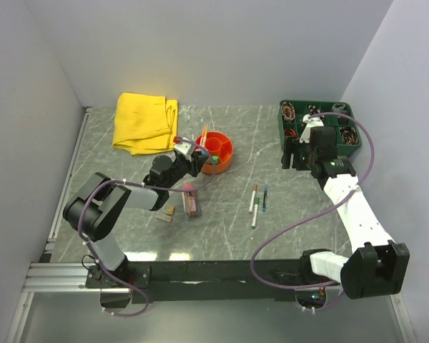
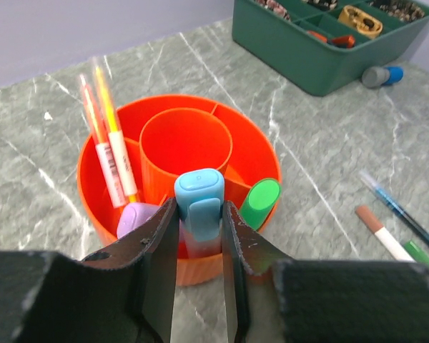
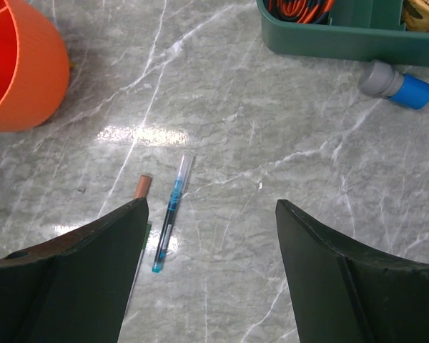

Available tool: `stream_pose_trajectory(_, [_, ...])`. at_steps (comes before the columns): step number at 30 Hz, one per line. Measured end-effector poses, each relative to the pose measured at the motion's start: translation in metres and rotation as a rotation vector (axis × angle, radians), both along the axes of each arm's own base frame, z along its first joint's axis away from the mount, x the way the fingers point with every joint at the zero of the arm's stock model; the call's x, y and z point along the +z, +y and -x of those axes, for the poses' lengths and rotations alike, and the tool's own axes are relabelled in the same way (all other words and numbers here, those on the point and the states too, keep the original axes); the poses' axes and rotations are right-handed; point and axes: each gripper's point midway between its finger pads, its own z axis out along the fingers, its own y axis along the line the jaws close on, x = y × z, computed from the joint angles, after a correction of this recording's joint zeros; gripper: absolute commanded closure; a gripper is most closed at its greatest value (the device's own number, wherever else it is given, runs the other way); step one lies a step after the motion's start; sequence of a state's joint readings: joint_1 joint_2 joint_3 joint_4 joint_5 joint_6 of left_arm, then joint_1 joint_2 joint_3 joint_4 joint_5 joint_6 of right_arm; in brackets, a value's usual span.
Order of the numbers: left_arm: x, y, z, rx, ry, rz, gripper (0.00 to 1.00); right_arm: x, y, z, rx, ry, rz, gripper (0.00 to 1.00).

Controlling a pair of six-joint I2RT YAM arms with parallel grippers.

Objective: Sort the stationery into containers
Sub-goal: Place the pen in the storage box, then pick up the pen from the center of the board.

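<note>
The left tool (image 2: 199, 223) is clamped on a stubby marker with a pale blue cap (image 2: 199, 191). Its two dark fingers press against the marker's sides at the lower middle of the left wrist view. The marker stands upright over the near edge of the round bright orange plastic organiser bowl (image 2: 93, 207), which has a central cup and a divided outer ring. Whether the marker's lower end rests in the ring cannot be told.

In the ring's left compartment lean two slim white pens with see-through orange and yellow caps (image 2: 111, 153). A lilac stick (image 2: 134, 218) shows just left of the fingers and a green-capped marker (image 2: 262, 203) just right of them, both in the near part of the ring.

In the top view the bowl sits at the upper middle of the grey marbled bench (image 1: 272, 236), near a folded yellow cloth (image 1: 144, 121). Lower left of the bowl lie a pink-capped clear tube (image 1: 191, 204) and a small tan block (image 1: 164, 216).

The right tool (image 3: 211, 207) has its jaws wide apart above the bench. Below it lie a thin clear pen with blue ink (image 3: 170, 214) and, just to its left, a brown-capped pen (image 3: 141, 187). A dark green plastic tray (image 3: 329, 43) runs along the upper right of that view, with a grey and blue cylinder (image 3: 397, 84) just beside it.
</note>
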State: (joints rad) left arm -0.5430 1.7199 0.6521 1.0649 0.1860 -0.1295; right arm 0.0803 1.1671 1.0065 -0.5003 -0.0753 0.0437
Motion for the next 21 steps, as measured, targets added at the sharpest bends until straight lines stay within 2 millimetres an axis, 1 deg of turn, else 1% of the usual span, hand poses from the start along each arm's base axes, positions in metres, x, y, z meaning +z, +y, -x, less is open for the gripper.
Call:
stream_pose_trajectory(2, [-0.003,0.002,0.003,0.004,0.002,-0.010,0.62,-0.001,0.001,0.000,0.003,0.002,-0.002,0.20])
stream_pose_trajectory(6, [0.001,0.003,0.007,0.011,-0.001,-0.019,0.54,-0.001,0.004,-0.001,0.011,0.003,-0.006,0.20])
stream_pose_trajectory(10, [0.020,0.006,0.010,0.021,-0.021,-0.016,0.49,-0.003,0.007,-0.001,0.021,0.007,-0.011,0.20])
stream_pose_trajectory(13, [0.041,0.010,0.007,0.047,-0.020,-0.029,0.44,-0.002,0.008,-0.001,0.025,0.006,-0.013,0.20])
stream_pose_trajectory(16, [0.076,0.017,0.006,0.081,-0.022,-0.033,0.40,-0.001,0.009,-0.001,0.025,0.005,-0.020,0.20])
stream_pose_trajectory(19, [0.113,0.030,0.020,0.105,-0.028,-0.028,0.36,0.000,0.010,0.000,0.024,0.001,-0.029,0.20])
stream_pose_trajectory(21, [0.138,0.041,0.031,0.121,-0.027,-0.025,0.31,0.004,0.012,0.001,0.024,-0.008,-0.041,0.20])
